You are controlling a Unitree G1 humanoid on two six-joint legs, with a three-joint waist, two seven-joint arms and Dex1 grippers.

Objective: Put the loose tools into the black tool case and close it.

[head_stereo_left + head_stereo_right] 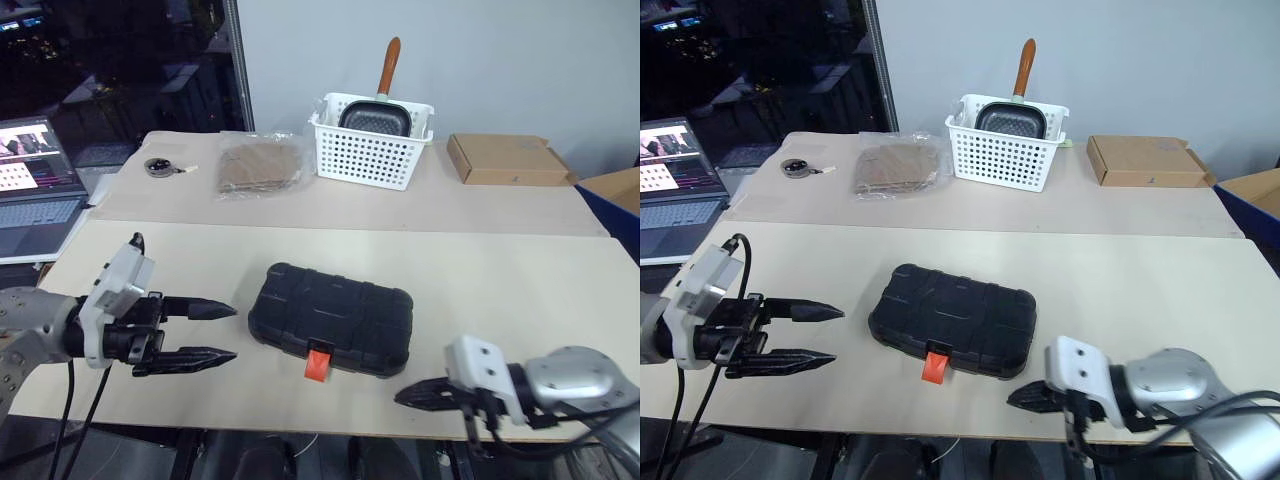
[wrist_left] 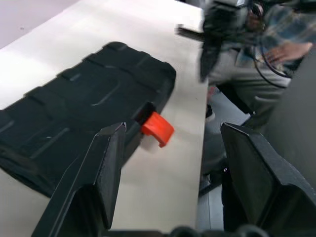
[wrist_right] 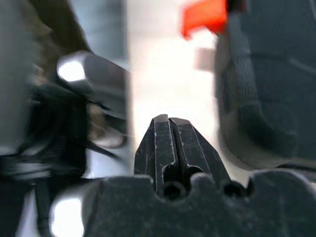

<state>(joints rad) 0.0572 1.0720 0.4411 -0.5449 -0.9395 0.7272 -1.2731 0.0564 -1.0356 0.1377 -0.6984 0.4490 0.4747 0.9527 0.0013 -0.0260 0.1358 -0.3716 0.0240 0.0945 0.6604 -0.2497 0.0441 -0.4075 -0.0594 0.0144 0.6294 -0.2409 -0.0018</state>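
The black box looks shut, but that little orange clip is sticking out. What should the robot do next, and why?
Probably press the orange latch flat against the black moulded-plastic tool case. The lid is down, yet the latch juts out loose from the front edge, so the case looks unlocked. The shut right gripper sits near it, clear of the case; the open left gripper holds nothing.

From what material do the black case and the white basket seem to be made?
Case: likely hard moulded plastic, matte black, with raised ribs and rounded corners; its latch looks like glossy orange plastic. Basket: probably white plastic, smooth, its walls pierced with regular holes.
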